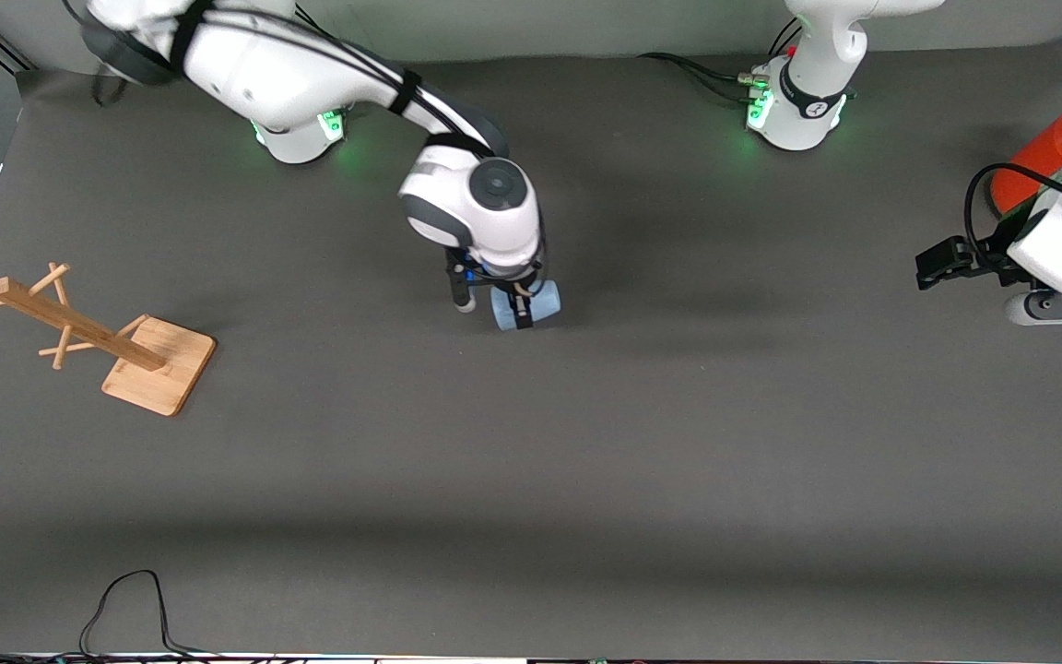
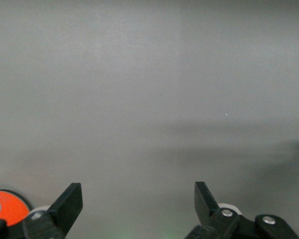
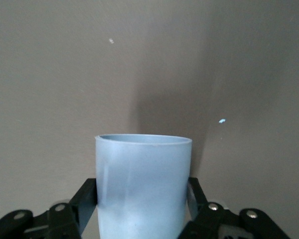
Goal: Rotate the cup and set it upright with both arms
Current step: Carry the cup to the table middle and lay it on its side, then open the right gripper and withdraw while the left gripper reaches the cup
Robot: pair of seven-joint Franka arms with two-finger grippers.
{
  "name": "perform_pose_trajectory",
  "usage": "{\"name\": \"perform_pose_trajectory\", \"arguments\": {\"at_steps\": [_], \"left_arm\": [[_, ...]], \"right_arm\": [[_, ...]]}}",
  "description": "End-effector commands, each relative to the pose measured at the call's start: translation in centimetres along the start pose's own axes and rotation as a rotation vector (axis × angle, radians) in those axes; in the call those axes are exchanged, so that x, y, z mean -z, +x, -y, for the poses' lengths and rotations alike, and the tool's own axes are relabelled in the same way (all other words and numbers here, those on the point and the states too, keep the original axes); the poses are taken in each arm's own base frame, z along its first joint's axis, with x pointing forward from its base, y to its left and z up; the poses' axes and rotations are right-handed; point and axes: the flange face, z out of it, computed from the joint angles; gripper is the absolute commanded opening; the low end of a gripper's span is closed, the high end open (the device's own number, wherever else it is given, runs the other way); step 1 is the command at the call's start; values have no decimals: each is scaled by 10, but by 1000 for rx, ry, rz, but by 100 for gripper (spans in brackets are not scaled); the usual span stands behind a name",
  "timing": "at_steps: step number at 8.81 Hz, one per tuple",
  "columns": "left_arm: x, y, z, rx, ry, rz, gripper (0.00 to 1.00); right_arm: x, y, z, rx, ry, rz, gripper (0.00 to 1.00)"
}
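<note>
The pale-blue cup (image 1: 531, 304) is over the middle of the table, between the fingers of my right gripper (image 1: 520, 309), which reaches down from above. In the right wrist view the cup (image 3: 143, 184) fills the gap, with a black finger against each side and its rim pointing away from the wrist. It is held clear of the table. My left gripper (image 1: 941, 263) waits open and empty over the left arm's end of the table. Its fingers stand wide apart in the left wrist view (image 2: 138, 201), with only bare table between them.
A large orange-red can (image 1: 1038, 171) stands at the left arm's end, partly hidden by that arm; it also shows in the left wrist view (image 2: 7, 206). A wooden rack (image 1: 116, 346) stands at the right arm's end. A black cable (image 1: 125, 609) lies near the front edge.
</note>
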Motion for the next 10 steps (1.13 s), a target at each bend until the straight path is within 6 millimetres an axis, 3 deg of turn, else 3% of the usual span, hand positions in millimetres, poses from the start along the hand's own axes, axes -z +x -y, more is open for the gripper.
{"name": "perform_pose_trajectory", "arguments": {"at_steps": [1,2,4,6,8,9,10], "left_arm": [[10,-7,-11,-16,14,-10,100],[12,-8,-14,-20,15,-15,100],[17,-3,-16,-29,13,-26,100],[14,-5,-35,-64,17,-4,100],[8,-16,-82,-119,32,38,100],[-9,-13,-108,-97,38,67,100],[-32,-7,-147,-86,38,92,100]], "right_arm": [[-4,-22,1,-30,47,-19,100],[8,-16,12,-34,57,-33,100],[68,-5,25,140,117,-29,100],[134,39,45,296,96,10,100],[187,121,76,439,69,46,100],[215,173,87,518,56,80,100],[237,221,92,591,45,106,100]]}}
